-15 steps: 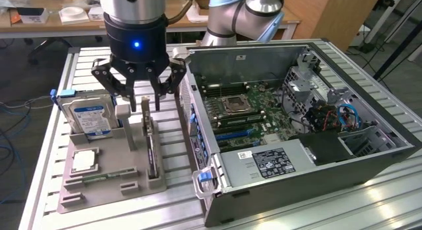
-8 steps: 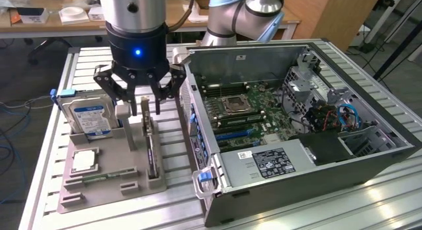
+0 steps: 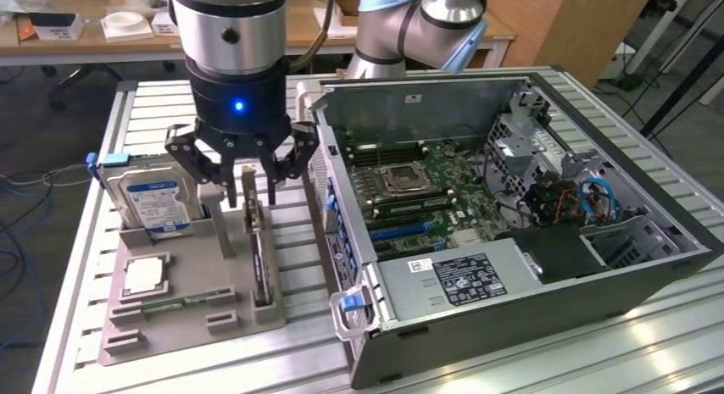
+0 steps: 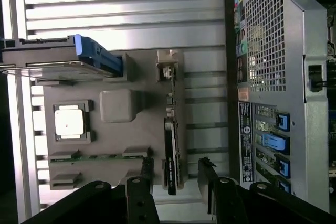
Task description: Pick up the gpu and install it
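The gpu (image 3: 259,250) stands on edge in a slot of the grey holder tray (image 3: 186,313), a thin dark card with a silver bracket end. In the wrist view the gpu (image 4: 170,153) runs between my two black fingers (image 4: 147,170). My gripper (image 3: 241,184) hangs just above the card's upper end, open, one finger on each side of it with a gap to the card; in the wrist view the gripper (image 4: 177,174) straddles the card's near end.
On the tray also stand a blue-labelled hard drive (image 3: 155,206) and a square silver CPU (image 3: 145,275). The open computer case (image 3: 633,267) lies to the exterior view's right, motherboard (image 3: 419,195) exposed, close beside the tray. Slatted aluminium table (image 3: 80,267) underneath.
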You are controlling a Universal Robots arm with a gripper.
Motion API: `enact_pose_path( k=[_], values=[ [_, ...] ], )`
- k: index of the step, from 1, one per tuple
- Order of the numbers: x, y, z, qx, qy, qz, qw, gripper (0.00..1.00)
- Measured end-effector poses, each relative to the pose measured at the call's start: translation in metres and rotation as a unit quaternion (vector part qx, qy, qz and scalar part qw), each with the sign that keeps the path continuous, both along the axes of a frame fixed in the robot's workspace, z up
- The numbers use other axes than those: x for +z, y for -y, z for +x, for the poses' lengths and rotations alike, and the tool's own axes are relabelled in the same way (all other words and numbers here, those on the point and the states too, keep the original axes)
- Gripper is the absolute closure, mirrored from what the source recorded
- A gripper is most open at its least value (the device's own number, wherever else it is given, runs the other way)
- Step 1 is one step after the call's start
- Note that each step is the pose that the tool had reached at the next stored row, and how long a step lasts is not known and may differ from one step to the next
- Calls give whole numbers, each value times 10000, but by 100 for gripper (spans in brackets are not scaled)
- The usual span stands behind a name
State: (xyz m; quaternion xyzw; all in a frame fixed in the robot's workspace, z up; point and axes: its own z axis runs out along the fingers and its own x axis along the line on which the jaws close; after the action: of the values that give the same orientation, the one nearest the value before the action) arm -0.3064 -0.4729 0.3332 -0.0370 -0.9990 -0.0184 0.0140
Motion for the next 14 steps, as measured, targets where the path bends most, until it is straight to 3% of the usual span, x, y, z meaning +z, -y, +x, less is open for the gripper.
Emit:
enact_pose_path(
  k=[14],
  values=[
    [-272,0,-2,0,0,-7,10000,53]
  ],
)
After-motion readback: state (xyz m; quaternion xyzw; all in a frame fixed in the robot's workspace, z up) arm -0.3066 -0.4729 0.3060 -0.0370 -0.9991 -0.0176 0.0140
